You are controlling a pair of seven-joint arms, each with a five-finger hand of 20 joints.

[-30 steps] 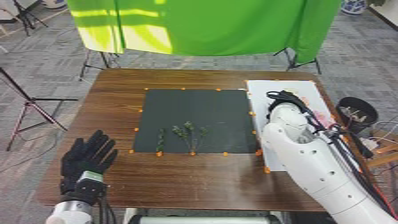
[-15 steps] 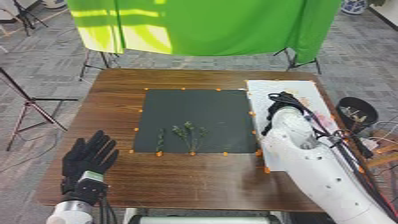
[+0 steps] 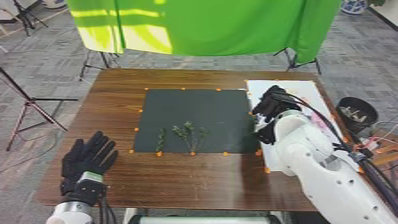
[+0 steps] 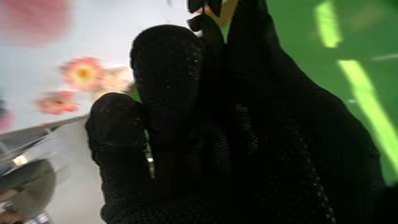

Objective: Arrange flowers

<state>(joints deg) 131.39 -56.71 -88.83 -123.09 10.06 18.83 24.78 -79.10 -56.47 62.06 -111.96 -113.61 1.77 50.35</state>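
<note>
My right hand (image 3: pixel 274 104) is above the left edge of the white sheet (image 3: pixel 282 162), beside the dark mat (image 3: pixel 191 107), its fingers and thumb apart. Green sprigs lie on the mat's near part: a narrow one (image 3: pixel 161 140) and, right of it, a branching one (image 3: pixel 189 134). Pink flowers (image 3: pixel 319 121) lie on the sheet, partly behind the right arm. In the right wrist view, the right hand (image 4: pixel 213 155) has extended fingers, with pink flowers (image 4: pixel 83 73) on the white surface beyond. My left hand (image 3: pixel 87 156) is held open above the table's left side.
Orange tape marks border the mat and sheet on the brown table (image 3: pixel 191 182). A black bin (image 3: pixel 357 112) stands beyond the table's right edge. Behind the table hangs a green cloth (image 3: pixel 213 27), with stands around it.
My right hand has moved left and nearer, from over the white sheet to its edge beside the mat, and has turned. The left hand and the sprigs have not moved.
</note>
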